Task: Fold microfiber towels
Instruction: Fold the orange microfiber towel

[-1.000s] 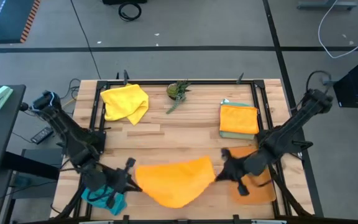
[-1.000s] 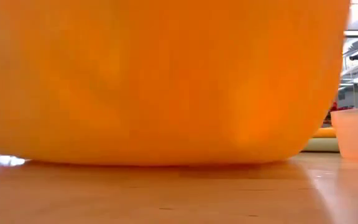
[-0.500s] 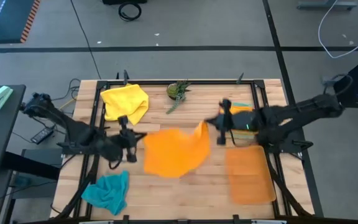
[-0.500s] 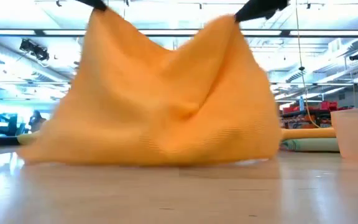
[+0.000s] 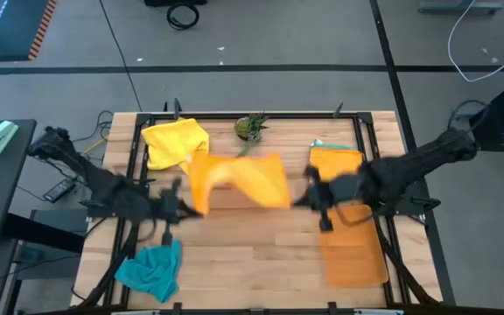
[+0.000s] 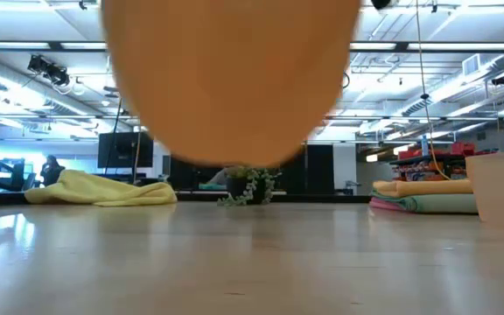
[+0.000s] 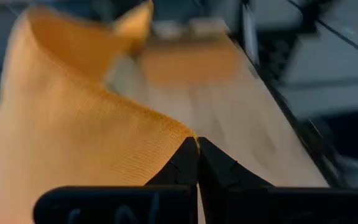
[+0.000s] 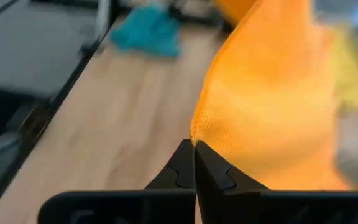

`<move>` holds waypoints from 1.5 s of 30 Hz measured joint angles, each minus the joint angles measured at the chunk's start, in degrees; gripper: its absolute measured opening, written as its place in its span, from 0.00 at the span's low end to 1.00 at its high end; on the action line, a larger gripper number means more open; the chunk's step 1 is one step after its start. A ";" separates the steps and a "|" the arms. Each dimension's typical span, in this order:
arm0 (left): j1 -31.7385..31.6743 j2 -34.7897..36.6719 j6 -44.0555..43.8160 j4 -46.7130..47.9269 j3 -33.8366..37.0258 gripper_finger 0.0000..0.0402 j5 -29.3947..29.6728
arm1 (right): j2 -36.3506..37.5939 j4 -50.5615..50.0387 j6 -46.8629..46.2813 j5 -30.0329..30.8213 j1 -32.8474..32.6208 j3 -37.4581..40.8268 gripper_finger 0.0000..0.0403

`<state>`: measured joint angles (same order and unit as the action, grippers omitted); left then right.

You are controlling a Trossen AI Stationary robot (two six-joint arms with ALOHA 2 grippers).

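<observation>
- the orange towel is hanging in the air over the middle of the table, stretched between the two arms and sagging in a curve.
- the left gripper is sitting at the towel's left corner, fingers pressed together on the cloth edge; in the left wrist view the orange fabric is running right into the closed tips.
- the right gripper is sitting at the towel's right side, fingers likewise pinched tight on a corner of the orange cloth, as the right wrist view is showing.
- in the low view the towel is filling the upper middle as a big orange blur, its bottom edge clear of the tabletop.
- a yellow towel is lying crumpled at the far left of the table, partly behind the lifted cloth.
- a teal towel is lying bunched at the near left corner, well apart from the others.
- a folded stack is resting at the far right, orange on top with a pale green layer showing under it.
- an orange mat is lying flat on the near right, under the right arm.
- a small plant is standing at the far edge, just beyond the hanging towel.
- no writing or label is readable on any towel or on the arms.
</observation>
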<state>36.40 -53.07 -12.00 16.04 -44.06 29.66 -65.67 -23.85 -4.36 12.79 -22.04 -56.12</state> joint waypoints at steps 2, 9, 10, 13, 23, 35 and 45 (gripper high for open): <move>3.13 -2.58 -4.67 -6.01 6.05 0.01 -2.05 | -2.40 4.98 -5.20 0.05 -4.61 5.95 0.00; 12.45 -15.31 -20.60 -36.41 23.60 0.02 -3.52 | -17.16 35.15 -26.53 0.11 -14.81 22.37 0.00; 13.08 -16.80 -22.43 -40.06 24.89 0.01 -3.41 | -19.20 36.71 -29.34 0.43 -15.62 22.75 0.00; 13.78 -20.27 -25.06 -47.32 26.98 0.02 -3.34 | -23.63 37.45 -33.74 0.92 -16.72 21.41 0.00; 14.16 -16.98 -18.85 -47.17 22.36 0.03 -3.33 | -17.05 27.66 -35.26 -5.66 -16.43 16.40 0.00; 11.15 -16.65 -32.36 -20.87 22.15 0.02 7.47 | -13.80 9.19 -40.29 12.77 -10.95 16.42 0.00; 5.17 -16.56 -34.09 -11.38 22.17 0.02 9.27 | -18.23 8.69 -37.96 13.91 0.86 16.42 0.00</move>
<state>41.57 -69.63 -46.09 4.66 -21.89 38.94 -83.90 -15.16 -42.32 26.69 -21.18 -39.70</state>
